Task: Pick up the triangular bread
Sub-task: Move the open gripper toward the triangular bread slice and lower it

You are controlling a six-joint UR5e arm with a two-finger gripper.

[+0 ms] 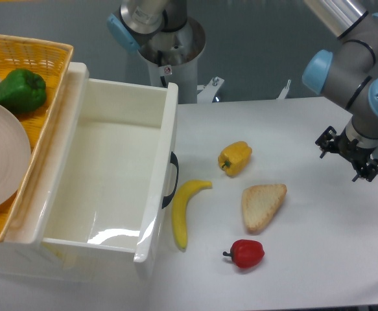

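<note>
The triangular bread lies flat on the white table, pale tan with a darker crust edge, its tip pointing to the right. My gripper hangs at the right side of the table, up and to the right of the bread and well apart from it. Its black fingers show clearly, spread wide, so I can tell it is open. Nothing shows in it.
A yellow pepper sits behind the bread, a banana to its left, and a red pepper in front. A white open bin stands at left, beside a yellow basket holding a green pepper and a plate.
</note>
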